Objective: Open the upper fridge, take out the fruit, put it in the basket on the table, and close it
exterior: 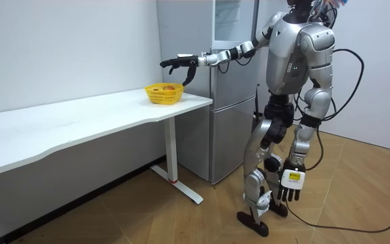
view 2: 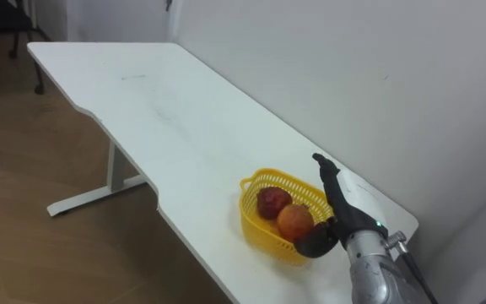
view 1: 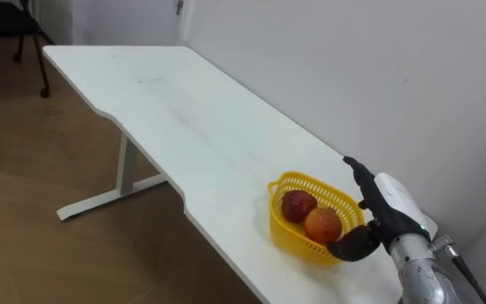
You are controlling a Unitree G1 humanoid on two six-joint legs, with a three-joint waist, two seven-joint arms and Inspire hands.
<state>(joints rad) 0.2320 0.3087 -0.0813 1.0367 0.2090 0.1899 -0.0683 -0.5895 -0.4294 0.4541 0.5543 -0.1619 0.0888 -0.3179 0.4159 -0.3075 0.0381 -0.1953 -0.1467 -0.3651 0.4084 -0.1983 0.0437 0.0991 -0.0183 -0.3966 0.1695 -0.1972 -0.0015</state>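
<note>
Left of the right hand [view 1: 384,213], hovering spread wide (left hand [exterior: 288,190] hanging relaxed): yellow basket [view 1: 287,230] cradling dark-red fruit [view 1: 297,205] and orange fruit [view 1: 321,225].

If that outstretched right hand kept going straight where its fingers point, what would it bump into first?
Probably nothing soon: the right hand hovers beside the yellow basket and points along the white table; the wall beside it looks close, depth unclear.
</note>
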